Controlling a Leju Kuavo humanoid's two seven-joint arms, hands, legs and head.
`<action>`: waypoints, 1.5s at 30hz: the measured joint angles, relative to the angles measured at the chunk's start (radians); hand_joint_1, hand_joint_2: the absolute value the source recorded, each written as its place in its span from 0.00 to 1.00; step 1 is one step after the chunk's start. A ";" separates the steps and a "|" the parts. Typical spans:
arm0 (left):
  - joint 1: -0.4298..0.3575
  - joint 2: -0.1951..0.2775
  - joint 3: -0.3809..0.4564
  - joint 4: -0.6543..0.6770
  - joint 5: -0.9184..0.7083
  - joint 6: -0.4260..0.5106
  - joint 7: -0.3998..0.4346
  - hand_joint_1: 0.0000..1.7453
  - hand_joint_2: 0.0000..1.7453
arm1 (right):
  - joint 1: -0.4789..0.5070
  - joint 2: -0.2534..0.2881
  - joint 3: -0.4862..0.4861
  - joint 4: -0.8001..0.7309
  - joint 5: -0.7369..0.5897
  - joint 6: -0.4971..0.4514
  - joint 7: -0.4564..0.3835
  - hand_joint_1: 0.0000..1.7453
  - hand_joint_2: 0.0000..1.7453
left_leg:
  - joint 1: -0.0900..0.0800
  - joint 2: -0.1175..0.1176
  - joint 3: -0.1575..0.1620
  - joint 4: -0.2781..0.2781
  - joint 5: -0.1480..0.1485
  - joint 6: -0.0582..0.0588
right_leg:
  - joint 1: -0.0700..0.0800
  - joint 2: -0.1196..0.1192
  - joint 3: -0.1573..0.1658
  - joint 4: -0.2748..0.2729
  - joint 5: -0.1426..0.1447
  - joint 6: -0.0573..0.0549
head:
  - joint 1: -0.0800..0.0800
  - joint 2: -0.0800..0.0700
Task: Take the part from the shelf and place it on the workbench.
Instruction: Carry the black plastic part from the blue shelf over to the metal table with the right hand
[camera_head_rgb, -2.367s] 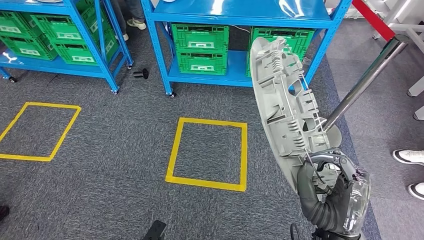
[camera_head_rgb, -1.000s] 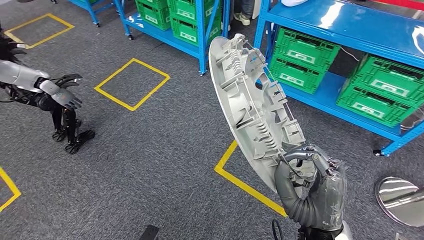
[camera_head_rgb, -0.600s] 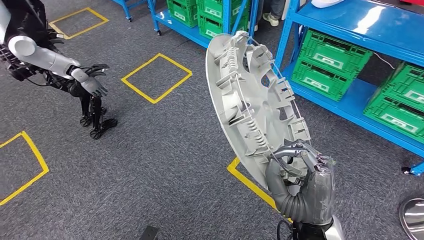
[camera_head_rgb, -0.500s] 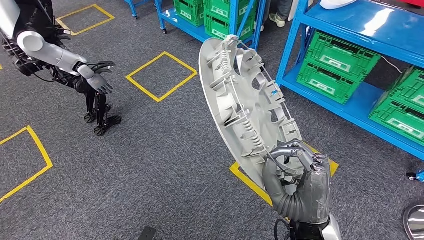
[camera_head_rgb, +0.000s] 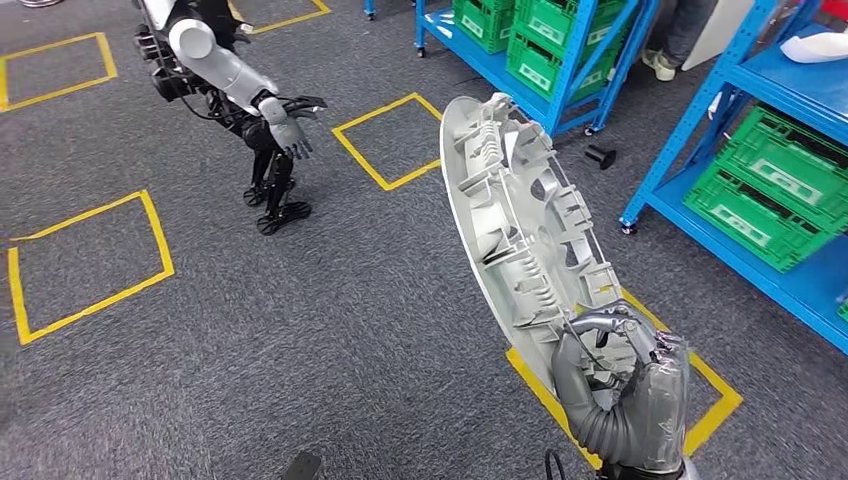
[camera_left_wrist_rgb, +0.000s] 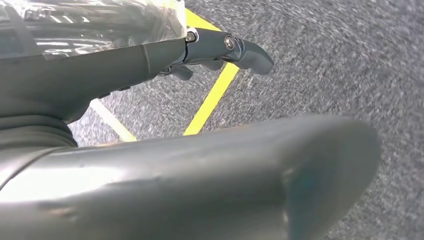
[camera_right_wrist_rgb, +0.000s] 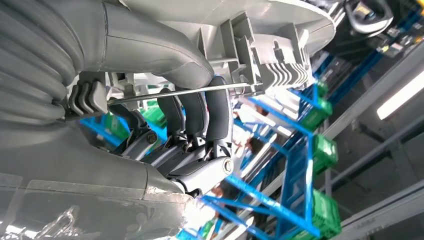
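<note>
**Part held upright in the right hand, workbench nowhere in sight**

The right hand (camera_head_rgb: 622, 398) is clamped on the lower rim of the part (camera_head_rgb: 520, 235), a big pale grey plastic disc that looks like a wheel cover. The disc stands nearly on edge above the hand, leaning a little away from the body, so its long axis runs up and away from the fingers (camera_right_wrist_rgb: 195, 112) and not across them. Its ribbed inner face is turned toward the blue shelves (camera_head_rgb: 700, 150); the smooth outer face looks toward the open floor. In the right wrist view the dark fingers hook over a thin wire ring and the moulded clips along the rim, with the thick thumb pressed on the other side.

The left hand (camera_left_wrist_rgb: 220, 50) hangs low over the grey carpet (camera_head_rgb: 330, 320) and a strip of yellow tape (camera_left_wrist_rgb: 210, 97), holding nothing, its fingers loosely bent; how far they are closed I cannot tell.

The part is hard plastic, light but wide, stiffened by fins and ribs, so held at one edge it would tend to swing. Green slatted crates (camera_head_rgb: 775, 190) sit on the shelves off to the right. Another robot (camera_head_rgb: 235, 90) stands across the carpet beside yellow floor squares. I judge that the carrying is under way and the placing not yet begun.
</note>
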 joint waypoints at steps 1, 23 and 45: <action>-0.001 -0.001 0.000 0.000 -0.001 0.001 0.000 0.00 1.00 | 0.003 -0.003 -0.003 -0.004 0.001 0.000 0.001 1.00 1.00 | 0.000 -0.012 -0.004 0.005 -0.001 -0.004 | -0.002 0.017 0.021 -0.050 0.020 -0.001 | 0.001 0.000; -0.028 -0.006 -0.018 0.000 -0.005 0.001 0.024 0.00 1.00 | -0.006 -0.016 -0.048 -0.028 -0.003 0.004 0.027 1.00 1.00 | -0.006 0.112 -0.005 -0.003 0.006 0.008 | 0.004 -0.093 0.048 -0.027 -0.052 0.007 | -0.019 0.000; -0.034 -0.010 -0.020 -0.007 -0.010 0.007 0.035 0.00 1.00 | -0.020 -0.021 -0.066 -0.024 -0.006 0.005 0.041 1.00 1.00 | 0.012 0.102 -0.089 0.159 -0.027 -0.053 | 0.003 -0.104 0.065 -0.099 0.014 -0.027 | -0.021 0.000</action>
